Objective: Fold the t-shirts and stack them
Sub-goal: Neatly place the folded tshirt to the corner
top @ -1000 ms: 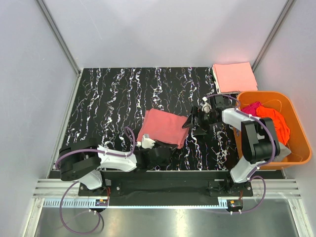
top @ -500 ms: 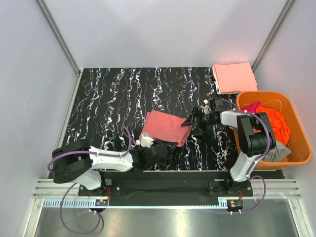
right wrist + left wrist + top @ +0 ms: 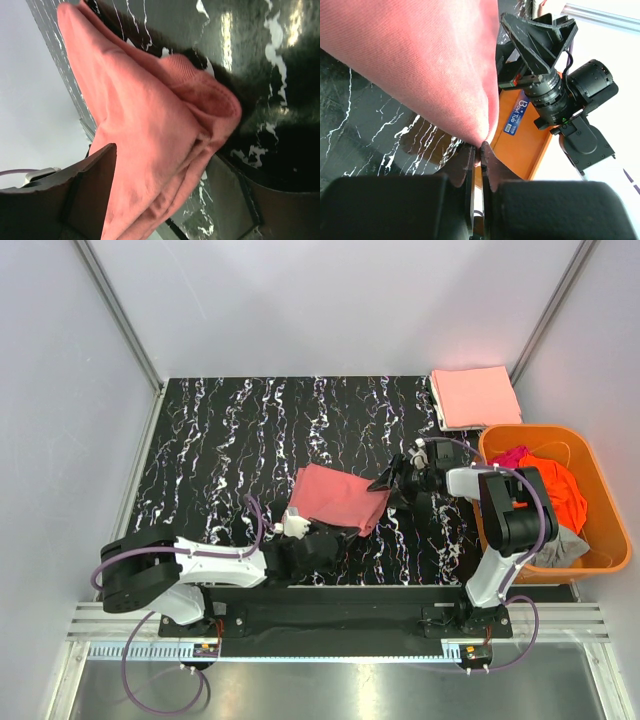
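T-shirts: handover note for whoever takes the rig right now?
Left gripper: shut on a near corner of the salmon t-shirt.
Right gripper: jaws open, straddling that shirt's right edge, not yet closed.
Done: peach t-shirt folded at the far right corner.
To do: finish folding the salmon one and stack it. The orange shirt, magenta shirt and grey shirt wait in the basket.

Salmon-pink t-shirt (image 3: 335, 495): the near edge is covered in the top view by the left arm (image 3: 300, 552). In the left wrist view the cloth is cut off by the top and left edges, and in the right wrist view by the bottom edge. Grey t-shirt (image 3: 566, 545): partly hidden behind the right arm (image 3: 515, 520) (only a corner is seen). Magenta t-shirt (image 3: 510, 457): largely overlain by the orange t-shirt (image 3: 560, 490). Label (image 3: 516, 114) on the orange basket (image 3: 532, 155): too small to be read in full.
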Motion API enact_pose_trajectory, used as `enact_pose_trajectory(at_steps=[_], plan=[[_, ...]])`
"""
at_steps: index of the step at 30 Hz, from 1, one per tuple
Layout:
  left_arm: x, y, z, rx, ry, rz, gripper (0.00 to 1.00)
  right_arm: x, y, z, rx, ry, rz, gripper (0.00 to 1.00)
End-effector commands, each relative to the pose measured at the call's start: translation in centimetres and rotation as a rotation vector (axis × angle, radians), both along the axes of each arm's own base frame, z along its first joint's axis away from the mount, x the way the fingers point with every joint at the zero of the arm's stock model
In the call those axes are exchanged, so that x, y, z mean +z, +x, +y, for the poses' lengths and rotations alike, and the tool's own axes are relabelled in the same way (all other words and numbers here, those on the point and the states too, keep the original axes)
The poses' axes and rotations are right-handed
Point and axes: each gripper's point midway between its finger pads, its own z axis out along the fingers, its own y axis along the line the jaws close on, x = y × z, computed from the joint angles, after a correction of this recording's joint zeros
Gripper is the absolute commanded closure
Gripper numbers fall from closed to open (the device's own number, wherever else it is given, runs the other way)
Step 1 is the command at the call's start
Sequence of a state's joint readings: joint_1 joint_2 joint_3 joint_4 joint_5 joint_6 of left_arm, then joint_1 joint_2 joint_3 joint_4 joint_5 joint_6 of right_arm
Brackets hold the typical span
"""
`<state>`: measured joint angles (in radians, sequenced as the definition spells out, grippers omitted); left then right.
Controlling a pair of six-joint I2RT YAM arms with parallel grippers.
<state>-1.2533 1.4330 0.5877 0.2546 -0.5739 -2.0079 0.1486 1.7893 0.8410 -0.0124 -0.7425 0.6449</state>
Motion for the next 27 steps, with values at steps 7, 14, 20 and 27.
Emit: enact_pose_trajectory(at_steps=[7,14,20,27], plan=[[1.5,-0.3,-0.5,0.019,-0.123,0.068,0.92,-0.9,2.6,-0.1,-0.036,0.005,-0.065,0.36],[-0.3,-2.3,-0.9,-0.08,-0.015,0.175,0.5,-0.4,3.0,-0.5,-0.017,-0.04,-0.084,0.98],[-0.8,-5.4,1.4,-0.269,0.195,0.176,0.4,2.5,3.9,-2.3,0.042,-0.202,-0.17,1.0],[1.8,-5.3,9.2,-0.401,0.593,-0.089,0.41,5.4,4.6,-6.5,0.084,-0.494,-0.209,1.0]])
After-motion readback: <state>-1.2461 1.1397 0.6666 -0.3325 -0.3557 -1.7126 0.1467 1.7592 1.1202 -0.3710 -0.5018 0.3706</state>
